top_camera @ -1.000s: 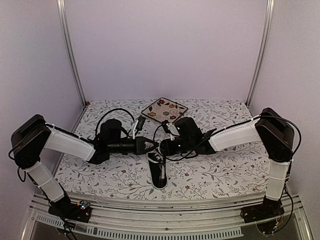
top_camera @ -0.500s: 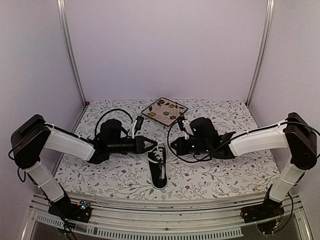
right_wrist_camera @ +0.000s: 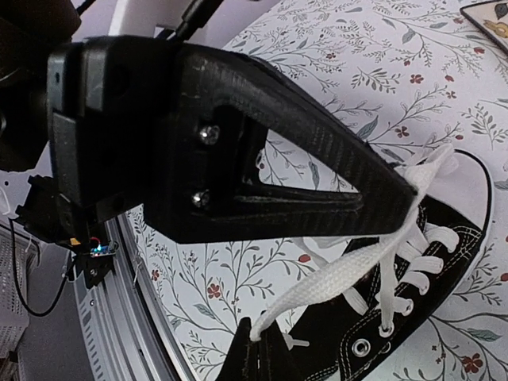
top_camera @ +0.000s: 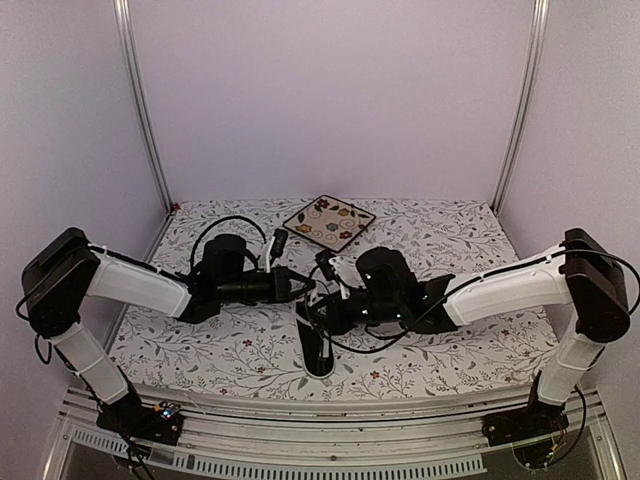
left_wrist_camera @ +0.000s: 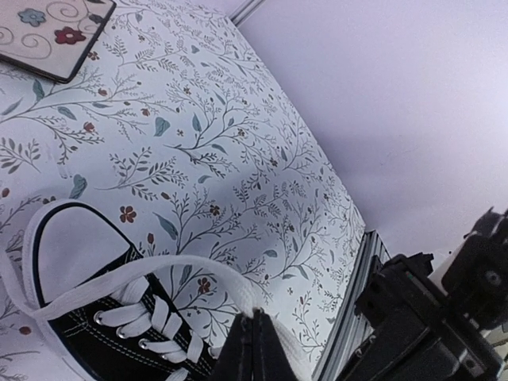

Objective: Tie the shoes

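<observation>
The left hand (left_wrist_camera: 254, 351) is clenched on a white lace (left_wrist_camera: 198, 266). The right hand (right_wrist_camera: 258, 353) pinches the lace too, and a stretch runs from it to the left hand's tip. The black sneaker (top_camera: 318, 350) lies midway along the tabletop's (top_camera: 460, 340) front edge, toe toward that edge.

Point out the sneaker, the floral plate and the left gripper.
sneaker (top_camera: 317, 348): top external view, on its dark upper between laces and toe.
floral plate (top_camera: 328, 222): top external view, on its patterned face.
left gripper (left_wrist_camera: 254, 319): left wrist view, at the closed fingertips pinching the white lace.
</observation>
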`<state>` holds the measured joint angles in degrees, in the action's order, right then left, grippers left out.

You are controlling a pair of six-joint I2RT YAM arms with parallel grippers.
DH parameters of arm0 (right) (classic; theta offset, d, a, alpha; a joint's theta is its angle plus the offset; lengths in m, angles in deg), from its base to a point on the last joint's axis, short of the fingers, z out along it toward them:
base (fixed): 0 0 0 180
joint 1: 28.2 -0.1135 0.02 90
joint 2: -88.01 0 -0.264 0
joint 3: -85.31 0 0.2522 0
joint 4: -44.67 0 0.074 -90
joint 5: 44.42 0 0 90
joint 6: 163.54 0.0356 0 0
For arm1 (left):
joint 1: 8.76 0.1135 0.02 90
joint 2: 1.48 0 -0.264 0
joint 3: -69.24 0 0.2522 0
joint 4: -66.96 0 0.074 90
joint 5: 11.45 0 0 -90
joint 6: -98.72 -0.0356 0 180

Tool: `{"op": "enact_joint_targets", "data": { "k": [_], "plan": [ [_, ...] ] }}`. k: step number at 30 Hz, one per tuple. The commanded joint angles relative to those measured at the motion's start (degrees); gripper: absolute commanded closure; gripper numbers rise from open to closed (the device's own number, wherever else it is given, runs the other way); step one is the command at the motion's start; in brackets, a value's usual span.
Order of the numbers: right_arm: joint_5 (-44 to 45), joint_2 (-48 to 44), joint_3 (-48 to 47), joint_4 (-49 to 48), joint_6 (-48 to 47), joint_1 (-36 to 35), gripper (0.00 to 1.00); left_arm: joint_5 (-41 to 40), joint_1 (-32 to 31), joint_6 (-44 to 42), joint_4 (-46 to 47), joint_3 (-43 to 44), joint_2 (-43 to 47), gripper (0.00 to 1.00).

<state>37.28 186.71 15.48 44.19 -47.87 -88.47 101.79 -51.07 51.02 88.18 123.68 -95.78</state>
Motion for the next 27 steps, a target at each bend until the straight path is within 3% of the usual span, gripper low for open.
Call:
{"op": "enact_joint_targets", "data": {
  "k": [1, 6, 12, 19, 27],
  "plan": [
    [3.3, 4.1, -2.8, -3.6, 0.0, -0.4, 0.98, -0.3, 0.5, 0.9, -0.8, 1.6, 0.9, 1.00],
    [15.8, 7.7, -5.3, -3.4, 0.8, -0.5, 0.98, -1.0, 0.5, 1.9, -1.5, 1.3, 2.3, 1.00],
    [21.1, 11.7, -6.9, -6.9, 1.6, -0.5, 0.98, -0.5, 0.3, 3.3, -2.6, 1.8, 2.5, 1.00],
    [20.3, 16.5, -8.4, -14.8, 1.6, -0.5, 0.98, -0.2, -0.1, 5.7, -1.7, 2.3, 1.2, 1.00],
    [13.5, 17.6, -9.6, -15.3, -0.1, -0.5, 0.98, 1.3, -0.2, 6.8, -0.4, 4.2, -1.1, 1.00]
  ]
}}
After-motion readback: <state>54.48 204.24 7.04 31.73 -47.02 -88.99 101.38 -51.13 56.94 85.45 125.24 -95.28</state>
